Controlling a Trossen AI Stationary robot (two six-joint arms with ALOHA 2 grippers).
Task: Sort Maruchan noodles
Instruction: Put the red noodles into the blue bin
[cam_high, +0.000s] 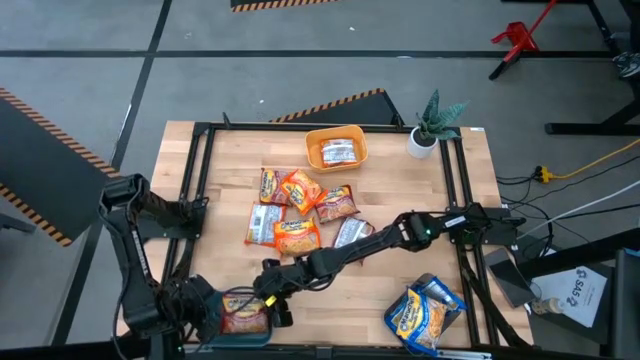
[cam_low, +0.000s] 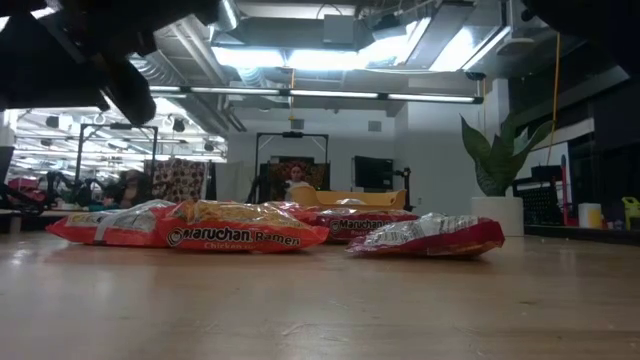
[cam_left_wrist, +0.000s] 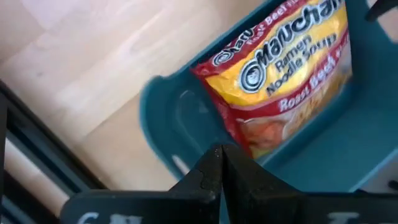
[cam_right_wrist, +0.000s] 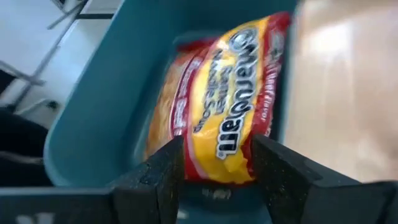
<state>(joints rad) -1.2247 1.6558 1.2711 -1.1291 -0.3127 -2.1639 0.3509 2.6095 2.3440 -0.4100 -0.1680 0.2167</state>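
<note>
Maruchan noodles, flat glossy plastic ramen packets, part-sorted.

High view: one red-and-yellow packet (cam_high: 243, 313) lies in the teal plastic bin (cam_high: 262, 338) at the near left corner of the wooden tabletop (cam_high: 390, 180). One silver-faced packet (cam_high: 339, 152) sits in the orange-yellow bin (cam_high: 313, 140) at the far edge. Two or so blue-and-yellow packets (cam_high: 418, 314) are stacked near the right front corner; the dark rim of a bin shows around them. A loose cluster of about six orange, red and silver packets (cam_high: 297, 214) lies unsorted mid-tabletop. The right gripper (cam_high: 274, 303) reaches across to the teal bin's edge; the left gripper (cam_high: 205, 310) holds that bin's wall. A small potted plant (cam_high: 428, 128) stands at the far right corner.

Low view: unsorted packets (cam_low: 236, 231) lie flat on the wood, a silver-and-red one (cam_low: 432, 236) apart on the right. Grippers not clearly seen.

Left wrist view: jaws shut on the teal bin wall (cam_left_wrist: 168, 124), holding it; the binned packet (cam_left_wrist: 283, 68) is labelled roast beef.

Right wrist view: jaws parted, straddling the near end of that packet (cam_right_wrist: 227, 106); whether the pads (cam_right_wrist: 168, 168) touch the wrapper, cannot tell. The packet lies in the bin (cam_right_wrist: 99, 106).

Judgement: roughly a third to a half sorted; the middle cluster remains.
</note>
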